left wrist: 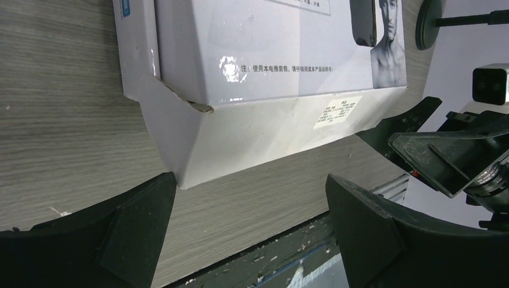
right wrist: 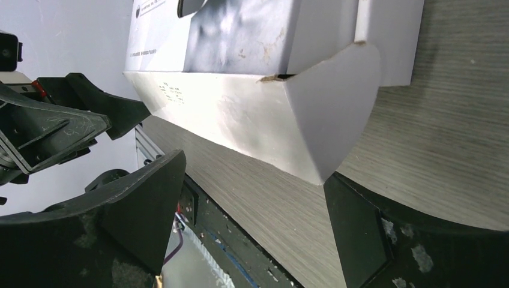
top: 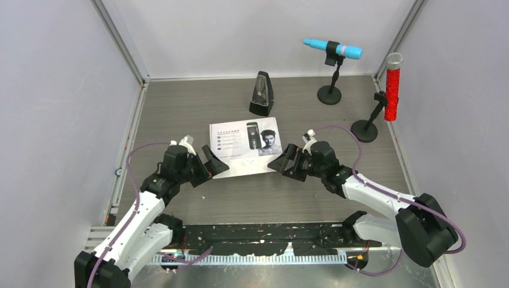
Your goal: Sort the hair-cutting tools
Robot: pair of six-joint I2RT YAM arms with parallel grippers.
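Note:
None of the hair-cutting tools show; only a printed clipper appears on the lid of a closed white box (top: 246, 147) lying flat mid-table. My left gripper (top: 211, 171) is open at the box's near left corner. In the left wrist view its jaws (left wrist: 249, 180) stand wide with bare table between them, and the box (left wrist: 270, 60) corner sits right by one fingertip. My right gripper (top: 283, 166) is open at the near right corner. In the right wrist view the box (right wrist: 258, 114) corner meets one fingertip of that gripper (right wrist: 253, 171). Neither holds anything.
A black metronome (top: 262, 94) stands behind the box. A blue microphone (top: 333, 49) and a red microphone (top: 392, 90) stand on round black bases at the back right. White walls close three sides. A black strip (top: 264, 237) runs along the near table edge.

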